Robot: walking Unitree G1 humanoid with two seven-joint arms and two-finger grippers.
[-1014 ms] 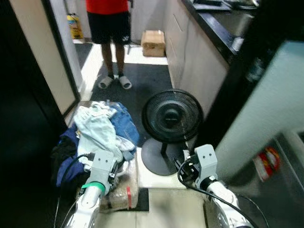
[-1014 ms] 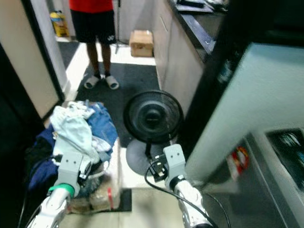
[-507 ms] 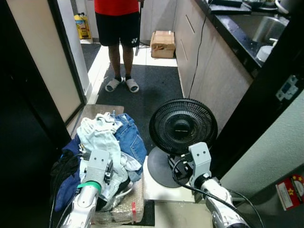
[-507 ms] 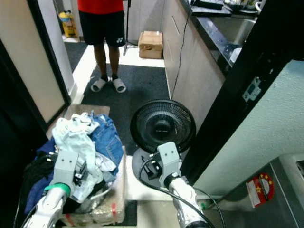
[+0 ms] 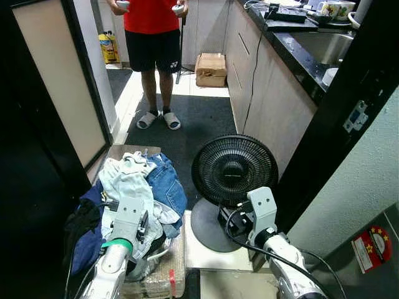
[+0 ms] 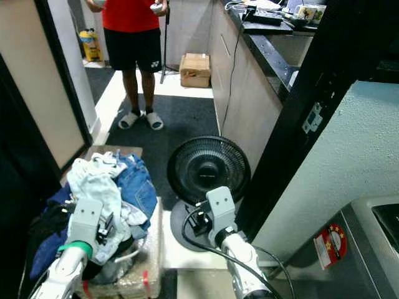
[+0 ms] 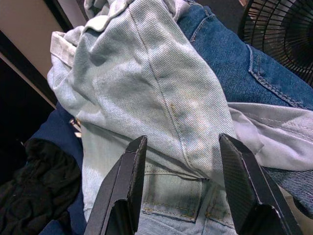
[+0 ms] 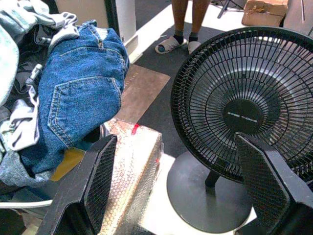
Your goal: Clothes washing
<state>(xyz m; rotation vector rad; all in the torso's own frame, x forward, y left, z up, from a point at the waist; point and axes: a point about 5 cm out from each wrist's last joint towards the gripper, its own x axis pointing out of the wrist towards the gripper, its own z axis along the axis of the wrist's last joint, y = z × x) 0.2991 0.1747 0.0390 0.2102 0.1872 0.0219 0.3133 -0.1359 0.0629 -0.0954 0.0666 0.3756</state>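
The clothes pile (image 5: pixel 128 199) sits low on the robot's left, heaped on what appears to be a basket atop a wrapped box (image 5: pixel 163 274), just beside the floor fan (image 5: pixel 234 171). Uppermost is a pale denim garment (image 7: pixel 146 93); a darker pair of blue jeans (image 8: pixel 80 100) hangs down the side nearest the fan, and navy and black cloth (image 7: pixel 34 191) lies beneath. The left gripper (image 7: pixel 183 191) hovers directly over the pale denim with its fingers spread wide and nothing between them. The right gripper (image 8: pixel 181 196) is held forward toward the fan base, fingers likewise parted and empty. Judgement on handling: the denim is soft but dense, likely heavier than it looks, will drape and drag neighbouring pieces when lifted, and is not fragile or slippery. The thick folded ridge along the seam of the pale garment, or the waistband area near its pocket, offers the firmest purchase; a pinch on flat cloth may slip. Not determinable: the container under the pile is almost wholly covered, the number of garments cannot be counted, and the lower layers are in shadow. A grey panel (image 6: pixel 374 230) at the right edge is cut off, so its identity is unconfirmed. A person (image 5: pixel 149 37) stands well beyond the fan, partly out of frame.
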